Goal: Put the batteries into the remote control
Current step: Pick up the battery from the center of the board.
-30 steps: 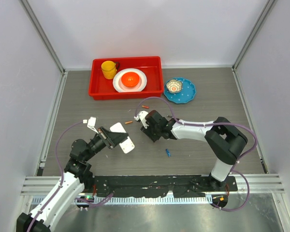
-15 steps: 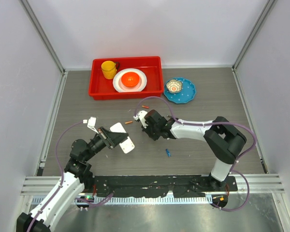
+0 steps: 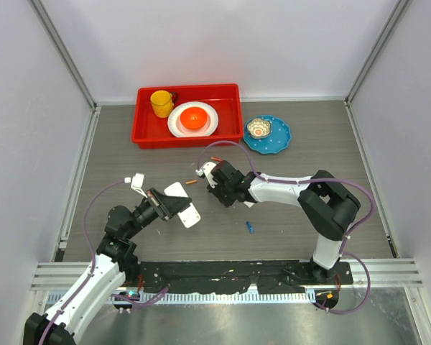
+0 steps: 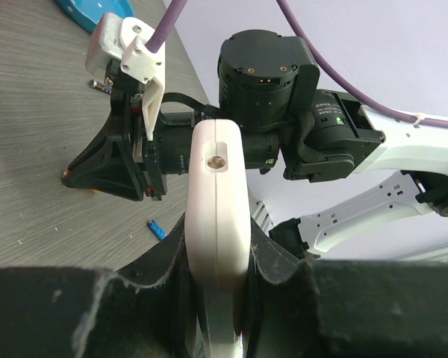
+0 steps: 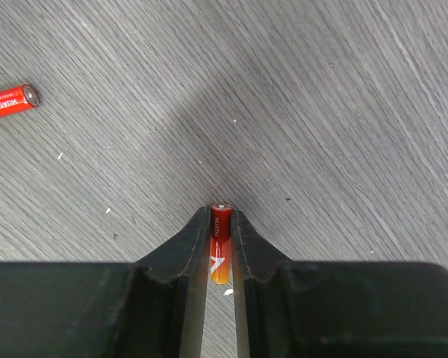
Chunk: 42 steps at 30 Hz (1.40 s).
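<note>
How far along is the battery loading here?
Done: left gripper clamps the remote control, held on edge. In hand: right gripper is closing on an orange battery. Left: inserting it; no battery shows in the remote, and a blue battery lies loose on the table.

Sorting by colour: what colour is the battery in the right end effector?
Battery: red fading into orange; right wrist view.

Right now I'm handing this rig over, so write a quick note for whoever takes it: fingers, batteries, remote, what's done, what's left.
Left gripper: fingers shut on the remote control, held edge-on.
Right gripper: fingers closing on an orange battery.
Lying loose: a blue battery and spare orange batteries.
Done: remote gripped, battery not yet.
Left: no battery visibly in the remote, and its compartment is out of sight. Bring the two together and load.
</note>
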{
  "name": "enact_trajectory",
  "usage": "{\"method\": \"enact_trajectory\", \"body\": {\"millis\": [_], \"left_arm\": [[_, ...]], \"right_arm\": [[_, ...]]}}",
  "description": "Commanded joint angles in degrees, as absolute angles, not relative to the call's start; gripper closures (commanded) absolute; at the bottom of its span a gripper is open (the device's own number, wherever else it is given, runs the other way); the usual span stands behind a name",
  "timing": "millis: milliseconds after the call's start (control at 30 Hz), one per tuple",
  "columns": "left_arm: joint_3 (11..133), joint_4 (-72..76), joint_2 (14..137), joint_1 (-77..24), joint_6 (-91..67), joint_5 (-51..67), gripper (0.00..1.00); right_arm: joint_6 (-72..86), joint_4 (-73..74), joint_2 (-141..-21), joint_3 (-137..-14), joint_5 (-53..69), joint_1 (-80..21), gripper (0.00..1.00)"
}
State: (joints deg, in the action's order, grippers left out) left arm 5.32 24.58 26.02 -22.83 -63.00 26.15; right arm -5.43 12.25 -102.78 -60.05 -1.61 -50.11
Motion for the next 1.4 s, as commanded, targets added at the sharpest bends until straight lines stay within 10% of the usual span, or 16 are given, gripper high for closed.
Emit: {"method": "enact_trajectory", "body": {"millis": [0, 567, 1067, 1367], "left_arm": [[5.89, 28.21, 25.49, -22.59, -63.28, 26.98, 1.0], [5.8, 28.48, 25.75, -22.59, -63.28, 27.07, 1.0], [6.15, 28.83, 26.72, -22.5, -63.28, 27.33, 1.0], [8.26, 29.35, 30.13, -22.59, -63.46, 27.16, 1.0]], "right_arm": [[-5.1, 15.73, -104.5, -60.91, -2.46, -49.83, 0.77], [-4.75, 16.7, -104.68, -61.79, -1.41, -49.83, 0.65], [-4.48, 18.37, -105.38, -62.23, -0.79, -49.83, 0.98], [2.63, 16.18, -93.98, -61.44, -12.29, -49.83, 0.99]]}}
